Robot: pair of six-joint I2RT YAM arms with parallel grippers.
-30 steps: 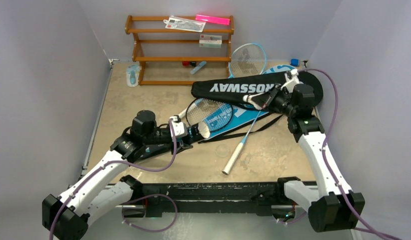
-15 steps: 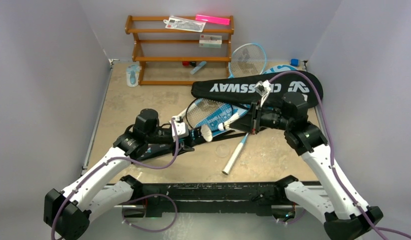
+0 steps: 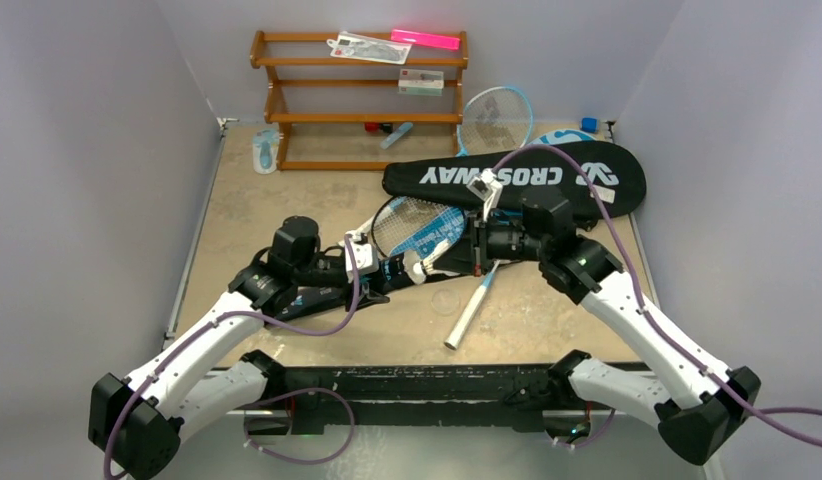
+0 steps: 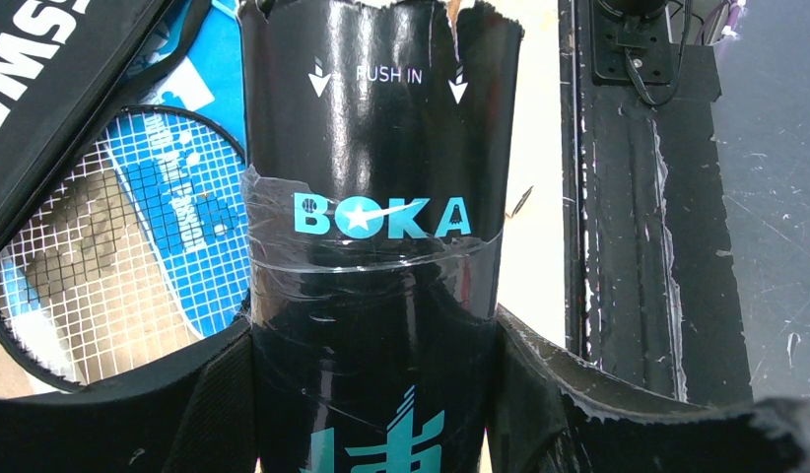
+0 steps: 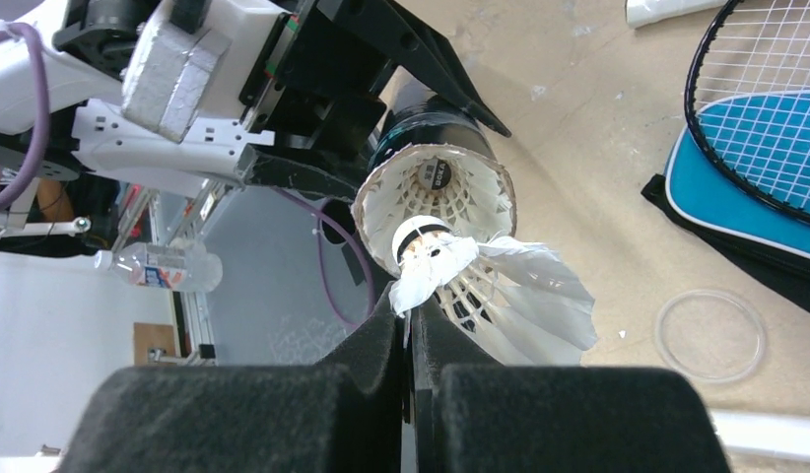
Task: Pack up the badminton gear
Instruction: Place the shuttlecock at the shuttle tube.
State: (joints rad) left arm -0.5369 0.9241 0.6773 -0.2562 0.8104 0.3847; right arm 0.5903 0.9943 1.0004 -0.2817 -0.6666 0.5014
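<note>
Found the right hand (image 5: 411, 320) pinched shut on a white shuttlecock (image 5: 500, 291), gripping the feather skirt, cork end aimed at the tube (image 5: 421, 113). Logged the shuttlecock just off the tube's mouth, not yet inside, held clear of the counter (image 5: 578, 118). Spotted a second shuttlecock (image 5: 436, 192) seated down inside the tube. Found the left hand (image 4: 371, 394) part-spread and clamped round the tube's lower body, the mouth facing the right hand. Noted ragged card at the tube's rim and clear tape (image 4: 371, 271) round its middle.

Past the tube's mouth, logged the black racket (image 3: 412, 222) lying on the blue cover (image 5: 736, 187), with the CROSSWAY cover (image 3: 517, 178) farther off again. Marked a clear ring (image 5: 709, 335) on the counter near the tube.

Judged the risks:
- Feared a bent or crushed skirt from a hard push on a feather grip.
- Expected a snag on the ragged rim from an off-centre cork.
- Reckoned on the glossy tube sliding or twisting in the left hand under load.
- Suspected a drop to the counter from letting go short of the mouth.
</note>
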